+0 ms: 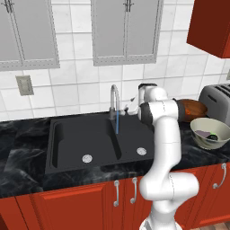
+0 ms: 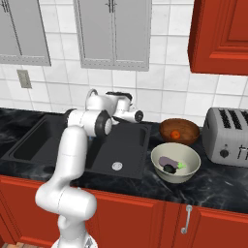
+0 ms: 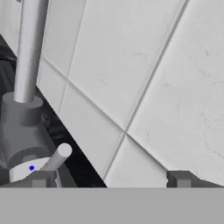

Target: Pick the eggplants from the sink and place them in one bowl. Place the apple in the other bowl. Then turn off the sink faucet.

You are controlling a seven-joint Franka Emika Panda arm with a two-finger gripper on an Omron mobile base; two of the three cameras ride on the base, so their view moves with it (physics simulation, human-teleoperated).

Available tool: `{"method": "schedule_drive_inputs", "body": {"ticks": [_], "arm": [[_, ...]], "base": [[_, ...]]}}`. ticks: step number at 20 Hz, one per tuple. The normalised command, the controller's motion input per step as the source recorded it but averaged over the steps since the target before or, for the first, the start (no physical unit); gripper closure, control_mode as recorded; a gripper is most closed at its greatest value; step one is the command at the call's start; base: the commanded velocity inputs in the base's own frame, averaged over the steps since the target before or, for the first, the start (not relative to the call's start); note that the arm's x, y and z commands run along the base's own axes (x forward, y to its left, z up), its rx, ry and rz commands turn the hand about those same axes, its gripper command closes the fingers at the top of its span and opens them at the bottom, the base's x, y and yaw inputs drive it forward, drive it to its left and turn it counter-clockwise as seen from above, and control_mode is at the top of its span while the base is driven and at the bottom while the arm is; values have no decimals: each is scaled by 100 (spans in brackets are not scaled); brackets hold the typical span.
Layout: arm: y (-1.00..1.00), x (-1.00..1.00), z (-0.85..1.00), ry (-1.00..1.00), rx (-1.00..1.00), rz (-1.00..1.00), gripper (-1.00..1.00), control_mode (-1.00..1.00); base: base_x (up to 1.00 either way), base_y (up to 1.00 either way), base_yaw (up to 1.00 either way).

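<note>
At the centre of the left base view, water is running in a blue stream from the sink faucet (image 1: 115, 101) into the sink (image 1: 72, 143), so shutting it off is the step in hand. In the hand view, the faucet's small side lever (image 3: 59, 156) is sitting at the lower left of the frame, just above one fingertip, while the end effector (image 3: 111, 179) is hanging spread wide, pinching nothing. To do this well, the lever should be nudged with one finger rather than pinched, pushing steadily along its swing until the stream is stopping. At the right of the right base view, the eggplants (image 2: 168, 164) are lying in the pale bowl (image 2: 175, 162) on the tabletop (image 2: 218, 186), and the apple (image 2: 176, 134) is resting in the reddish-brown bowl (image 2: 179, 130).
</note>
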Motion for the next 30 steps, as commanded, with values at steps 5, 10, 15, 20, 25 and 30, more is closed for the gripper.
{"method": "schedule_drive_inputs", "body": {"ticks": [5, 10, 15, 20, 25, 30], "arm": [[-7, 17, -18, 0, 0, 0, -100, -100], [0, 24, -11, 0, 0, 0, -100, -100], [0, 27, -3, 0, 0, 0, -100, -100], [0, 33, 0, 0, 0, 0, -100, -100], [0, 39, 3, 2, 1, 0, -100, -100], [5, 32, 17, 3, 0, 2, -100, -100]], "base": [[0, 0, 0], [0, 0, 0], [0, 0, 0], [0, 0, 0], [0, 0, 0], [0, 0, 0]]}}
